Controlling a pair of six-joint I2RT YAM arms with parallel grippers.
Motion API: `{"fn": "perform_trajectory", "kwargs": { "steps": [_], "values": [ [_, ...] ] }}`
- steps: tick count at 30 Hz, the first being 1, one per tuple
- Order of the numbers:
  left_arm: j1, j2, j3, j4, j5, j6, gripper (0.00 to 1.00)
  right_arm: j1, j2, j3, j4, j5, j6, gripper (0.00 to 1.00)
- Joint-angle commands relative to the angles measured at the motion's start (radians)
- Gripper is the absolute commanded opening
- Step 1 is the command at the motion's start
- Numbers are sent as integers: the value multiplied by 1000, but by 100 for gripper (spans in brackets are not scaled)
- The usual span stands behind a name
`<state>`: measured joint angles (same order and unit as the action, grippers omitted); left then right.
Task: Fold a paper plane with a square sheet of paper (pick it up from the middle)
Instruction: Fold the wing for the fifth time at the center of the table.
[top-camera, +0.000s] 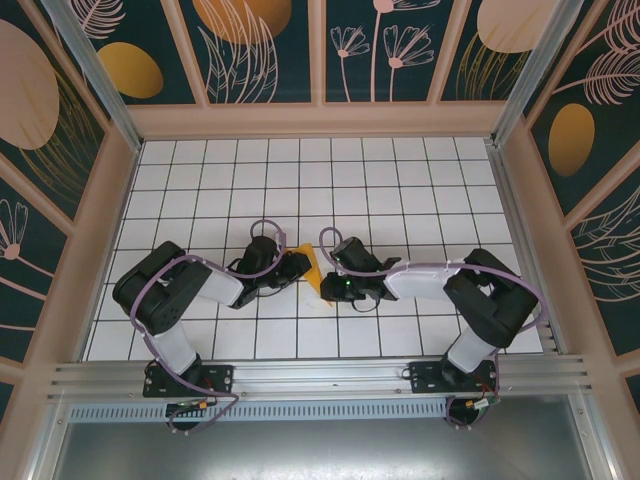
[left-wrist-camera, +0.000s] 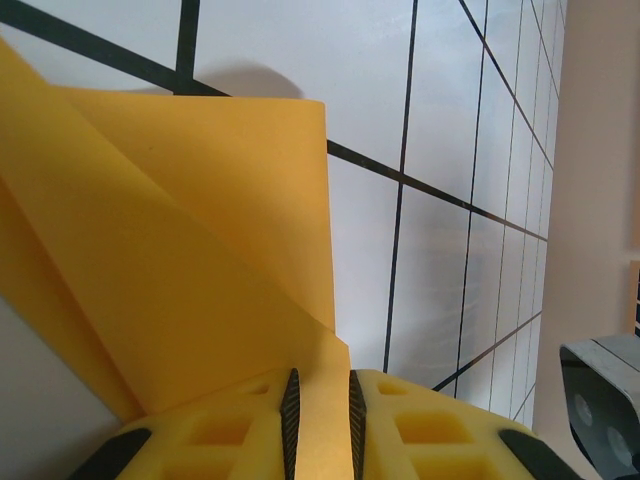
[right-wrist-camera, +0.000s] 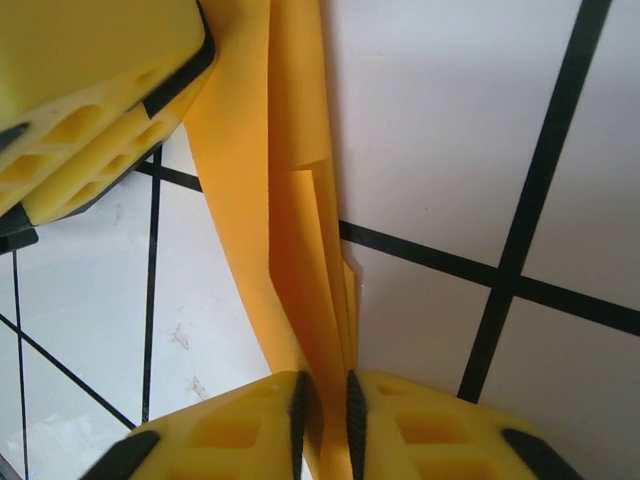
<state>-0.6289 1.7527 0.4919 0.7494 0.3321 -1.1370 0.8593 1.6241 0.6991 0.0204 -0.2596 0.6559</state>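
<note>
While both arms meet over the middle of the tiled tabletop (top-camera: 300, 170), the work looks mid-fold: the square sheet of paper (top-camera: 313, 270) is held between them. The left gripper (left-wrist-camera: 321, 400) has its fingers pinching one corner of the sheet. The right gripper (right-wrist-camera: 327, 400) has its fingers nipping a stack of layers. Next, I judge, a crease must be drawn tight and pressed flat without slipping. Orange-yellow and thin, the sheet stands on edge in overlapping angled flaps.
</note>
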Motion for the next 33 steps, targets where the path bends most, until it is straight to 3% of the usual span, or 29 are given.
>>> {"fn": "perform_trajectory", "kwargs": {
  "steps": [1,13,19,23,26,29,33],
  "values": [
    [-3,8,2,-82,-36,25,25,9,58,5,-9,-16,1,20],
    [-3,11,1,-93,-41,23,25,50,74,-31,-32,14,23,18],
    [-4,14,5,-109,-42,29,24,18,-51,1,-37,46,37,23],
    [-3,13,5,-112,-42,31,24,-15,-125,18,6,-15,33,27],
    [-2,19,9,-117,-44,31,23,-16,-113,29,57,-95,31,24],
    [-2,22,13,-118,-43,31,23,-14,-65,27,126,-179,46,13],
    [-3,24,14,-122,-39,33,23,-9,-9,34,141,-191,58,8]
  ]
}}
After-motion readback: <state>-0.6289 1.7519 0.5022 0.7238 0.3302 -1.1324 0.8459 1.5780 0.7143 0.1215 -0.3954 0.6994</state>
